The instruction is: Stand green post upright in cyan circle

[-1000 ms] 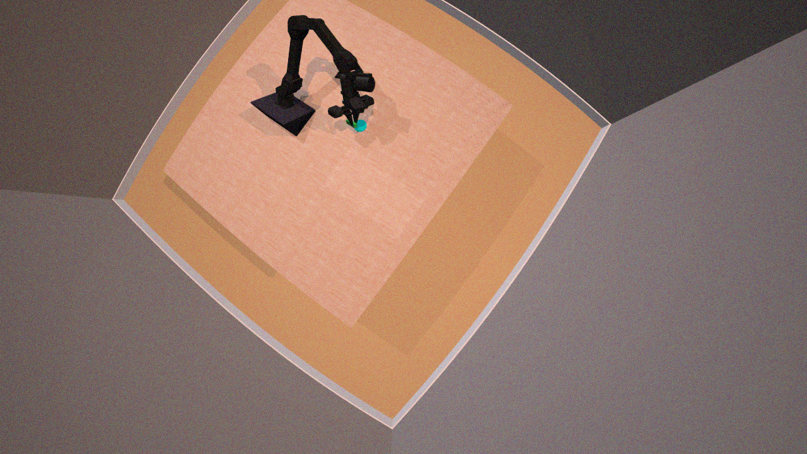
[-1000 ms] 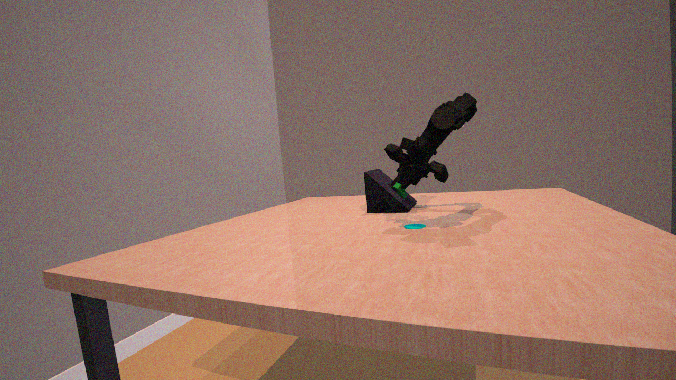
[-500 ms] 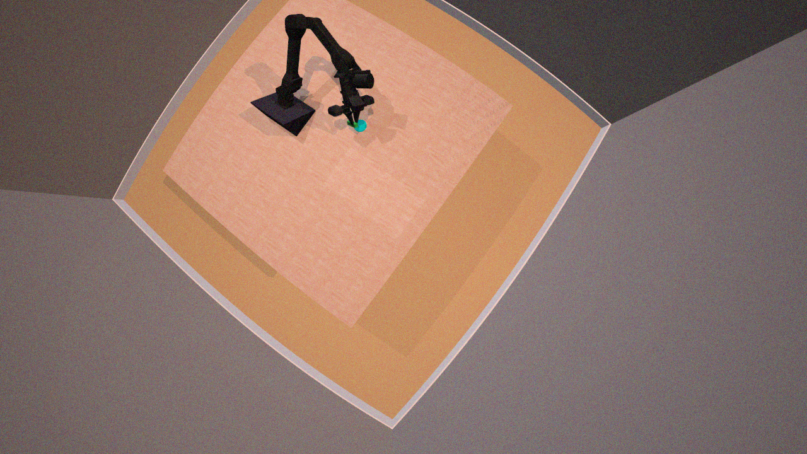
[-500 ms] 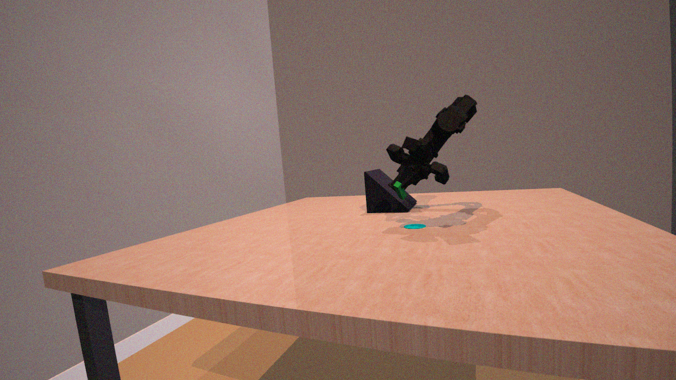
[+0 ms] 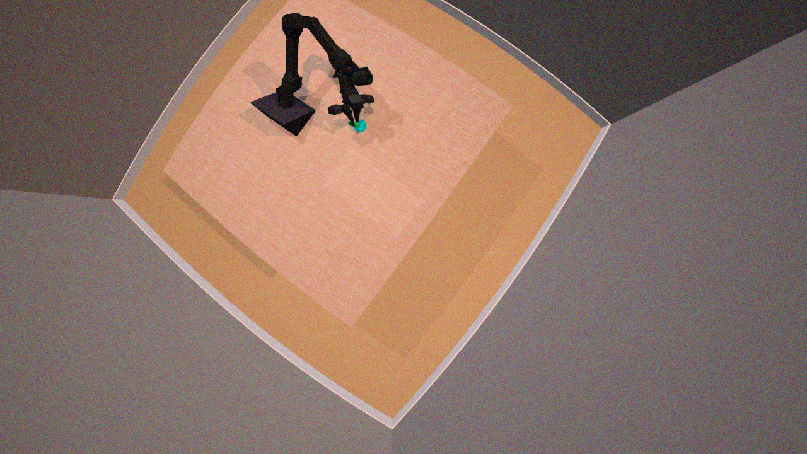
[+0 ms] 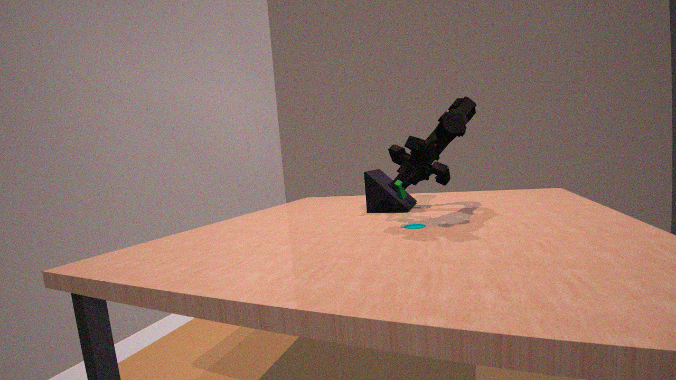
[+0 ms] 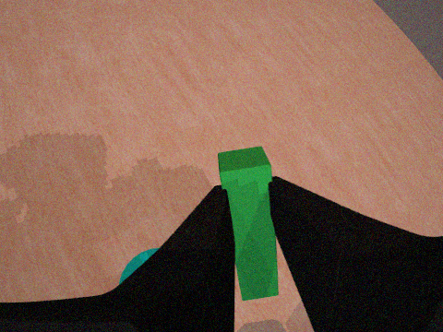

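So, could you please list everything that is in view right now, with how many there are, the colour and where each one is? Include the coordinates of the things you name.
post: one, green, held tilted between the jaws, above the table (image 5: pixel 352 123) (image 6: pixel 401 190) (image 7: pixel 254 231)
circle: one, cyan, flat on the table near the arm's base (image 5: pixel 360 125) (image 6: pixel 414 226) (image 7: pixel 136 267)
table (image 5: pixel 316 209) (image 6: pixel 330 264) (image 7: pixel 138 69): one, light pinkish wood top, dark leg showing in the exterior view
floor (image 5: pixel 451 316) (image 6: pixel 156 349): one, orange-tan, under the table
walls (image 5: pixel 677 253) (image 6: pixel 141 117): several, grey, around the room
base: one, dark wedge, on the table under the arm (image 5: pixel 270 108) (image 6: pixel 378 200)
arm: one, black, reaching out from the base (image 5: pixel 324 39) (image 6: pixel 437 141)
jaws: one pair, black, shut on the post
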